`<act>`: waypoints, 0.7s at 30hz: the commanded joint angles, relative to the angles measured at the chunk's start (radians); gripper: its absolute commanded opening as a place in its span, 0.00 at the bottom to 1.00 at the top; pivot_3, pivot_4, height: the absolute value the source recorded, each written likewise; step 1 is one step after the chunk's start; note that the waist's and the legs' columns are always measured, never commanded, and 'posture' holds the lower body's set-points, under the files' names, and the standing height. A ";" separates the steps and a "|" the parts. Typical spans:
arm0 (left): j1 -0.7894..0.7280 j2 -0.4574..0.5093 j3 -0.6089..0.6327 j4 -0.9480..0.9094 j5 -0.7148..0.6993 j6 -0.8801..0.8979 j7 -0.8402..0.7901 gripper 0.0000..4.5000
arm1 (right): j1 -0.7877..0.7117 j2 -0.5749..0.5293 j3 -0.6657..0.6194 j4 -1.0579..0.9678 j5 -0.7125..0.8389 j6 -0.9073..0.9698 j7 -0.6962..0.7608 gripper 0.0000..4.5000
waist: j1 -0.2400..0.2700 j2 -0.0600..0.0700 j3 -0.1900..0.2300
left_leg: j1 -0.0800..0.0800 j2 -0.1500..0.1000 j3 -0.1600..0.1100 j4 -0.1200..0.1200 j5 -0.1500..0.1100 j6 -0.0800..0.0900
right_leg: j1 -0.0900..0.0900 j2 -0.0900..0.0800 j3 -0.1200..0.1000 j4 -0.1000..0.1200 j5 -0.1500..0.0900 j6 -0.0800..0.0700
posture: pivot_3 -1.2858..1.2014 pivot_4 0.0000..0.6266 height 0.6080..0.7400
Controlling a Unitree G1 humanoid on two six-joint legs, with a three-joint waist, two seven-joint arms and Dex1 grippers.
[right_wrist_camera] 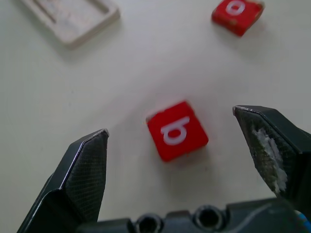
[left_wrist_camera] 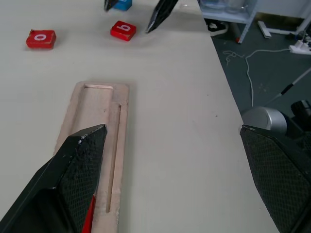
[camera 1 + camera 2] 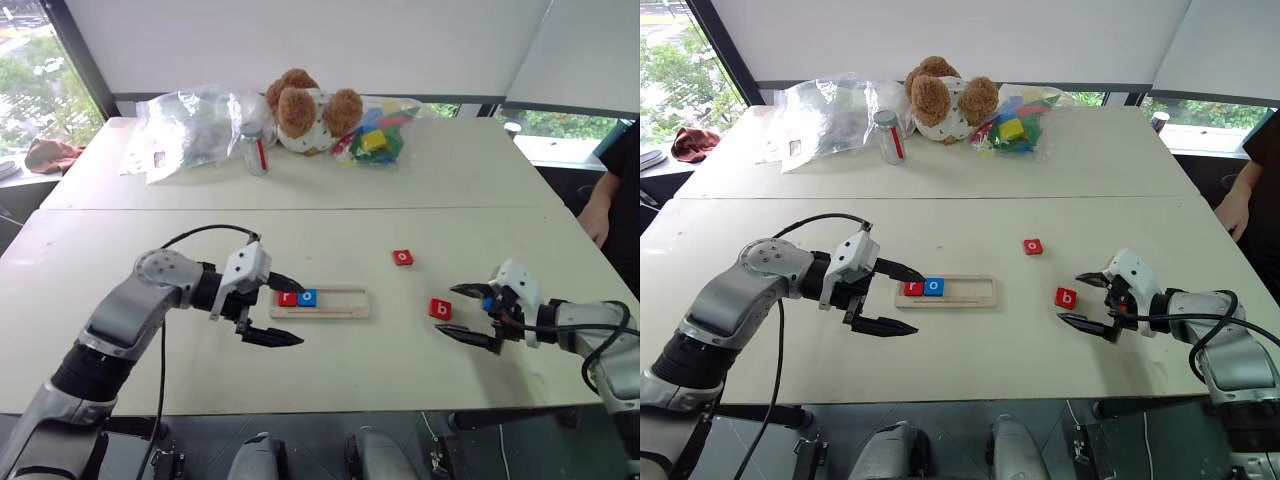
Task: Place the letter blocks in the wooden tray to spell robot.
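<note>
Two robot arms have smooth silver-grey shells with black joint sections, and a thin black cable loops along each. Each wrist carries a white block, from which the left gripper (image 3: pixel 276 310) and right gripper (image 3: pixel 470 314) extend two pointed black fingers (image 1: pixel 85 167) with cross-hatched textured pads. Two round screw holes sit in the black base between the right fingers.

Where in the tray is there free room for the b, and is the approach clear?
The wooden tray holds the red r and blue o at its left end; the rest is bare. Open table lies between the tray and the red b. Crowded: left gripper beside the filled end.
</note>
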 commanded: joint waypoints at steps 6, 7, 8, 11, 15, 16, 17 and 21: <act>0.019 0.013 0.052 -0.045 -0.020 0.023 0.043 1.00 | -0.089 0.011 0.057 0.132 -0.032 -0.149 0.042 1.00 | 0.002 0.001 0.000 | 0.000 0.000 0.001 0.001 0.000 -0.001 | 0.000 -0.001 0.000 0.001 0.000 0.000 | 0.52 0.24 1.00; 0.020 0.014 0.053 -0.043 -0.018 0.023 0.046 1.00 | -0.094 0.014 0.061 0.143 -0.035 -0.157 0.040 1.00 | 0.002 0.001 0.000 | 0.000 0.000 0.001 0.001 0.000 -0.001 | 0.000 -0.001 0.000 0.001 0.000 0.000 | 0.52 0.24 1.00; 0.020 0.015 0.054 -0.043 -0.016 0.022 0.048 1.00 | -0.098 0.016 0.063 0.152 -0.037 -0.164 0.037 1.00 | 0.002 0.001 0.000 | 0.000 0.000 0.001 0.001 0.000 -0.001 | 0.000 -0.001 0.000 0.001 0.000 0.000 | 0.52 0.24 1.00; 0.030 0.028 0.038 -0.027 0.020 -0.011 0.048 1.00 | -0.102 0.024 0.070 0.174 -0.050 -0.200 0.027 0.88 | 0.003 0.001 0.000 | 0.000 0.000 0.001 0.001 0.000 -0.001 | 0.000 -0.002 0.000 0.001 0.000 0.000 | 0.52 0.24 1.00; 0.021 0.022 0.043 -0.005 0.018 -0.013 0.054 1.00 | -0.096 0.031 0.076 0.174 -0.051 -0.220 0.020 0.46 | 0.003 0.001 0.000 | 0.000 0.001 0.001 0.001 0.001 -0.001 | 0.000 -0.002 0.000 0.002 0.000 0.000 | 0.52 0.24 1.00; 0.018 0.021 0.042 0.000 0.019 -0.015 0.055 1.00 | -0.096 0.032 0.077 0.176 -0.051 -0.223 0.018 0.36 | 0.002 0.001 0.000 | 0.000 0.001 0.001 0.001 0.001 -0.001 | 0.000 -0.002 0.000 0.002 0.000 0.000 | 0.52 0.24 1.00; 0.017 0.021 0.041 0.002 0.021 -0.019 0.055 1.00 | -0.095 0.033 0.078 0.176 -0.051 -0.225 0.016 0.26 | 0.002 0.001 0.000 | 0.000 0.001 0.001 0.002 0.001 -0.001 | 0.001 -0.002 0.000 0.002 0.000 0.000 | 0.52 0.24 1.00; 0.033 0.025 0.049 -0.009 0.015 -0.015 0.066 1.00 | -0.110 0.061 0.084 0.083 -0.030 -0.162 -0.022 0.26 | 0.001 0.001 0.000 | 0.001 0.001 0.001 0.002 0.001 -0.001 | 0.001 -0.002 0.000 0.002 0.000 0.000 | 0.52 0.24 1.00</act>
